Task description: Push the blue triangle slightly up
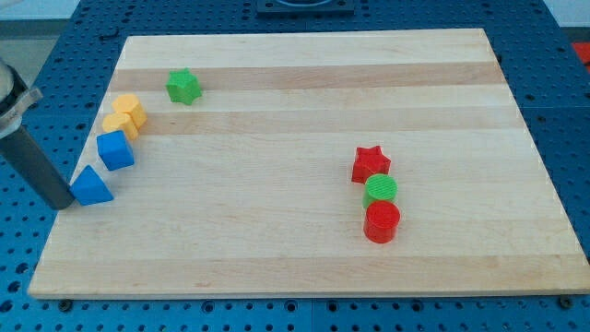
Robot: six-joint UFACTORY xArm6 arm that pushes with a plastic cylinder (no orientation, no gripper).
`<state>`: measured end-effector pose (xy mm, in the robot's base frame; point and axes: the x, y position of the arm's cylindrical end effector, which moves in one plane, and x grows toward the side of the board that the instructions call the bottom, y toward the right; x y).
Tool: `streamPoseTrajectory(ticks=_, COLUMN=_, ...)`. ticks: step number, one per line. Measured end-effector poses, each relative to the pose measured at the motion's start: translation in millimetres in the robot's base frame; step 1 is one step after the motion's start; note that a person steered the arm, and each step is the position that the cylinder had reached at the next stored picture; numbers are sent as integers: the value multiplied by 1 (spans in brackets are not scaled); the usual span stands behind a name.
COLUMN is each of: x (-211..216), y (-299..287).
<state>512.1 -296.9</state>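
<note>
The blue triangle (90, 186) lies near the left edge of the wooden board (304, 231). My tip (63, 205) rests just to the left of it and slightly below, touching or nearly touching its lower left corner. The dark rod rises from there toward the view's upper left. A blue cube (115, 149) sits just above and right of the triangle, close to it.
Two yellow blocks (124, 116) sit above the blue cube. A green star (182, 87) lies near the top left. At the right, a red star (371, 164), a green cylinder (380, 190) and a red cylinder (382, 222) stand in a tight column.
</note>
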Motion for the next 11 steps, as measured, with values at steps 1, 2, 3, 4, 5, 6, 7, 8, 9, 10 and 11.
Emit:
streamPoseTrajectory(ticks=1, x=-4, y=3)
streamPoseTrajectory(ticks=2, x=-5, y=6)
streamPoseTrajectory(ticks=3, x=-5, y=10)
streamPoseTrajectory(ticks=4, x=2, y=10)
streamPoseTrajectory(ticks=5, x=25, y=12)
streamPoseTrajectory(ticks=6, x=32, y=20)
streamPoseTrajectory(ticks=7, x=20, y=23)
streamPoseTrajectory(ticks=8, x=-2, y=23)
streamPoseTrajectory(ticks=9, x=-9, y=23)
streamPoseTrajectory(ticks=10, x=4, y=33)
streamPoseTrajectory(ticks=11, x=14, y=58)
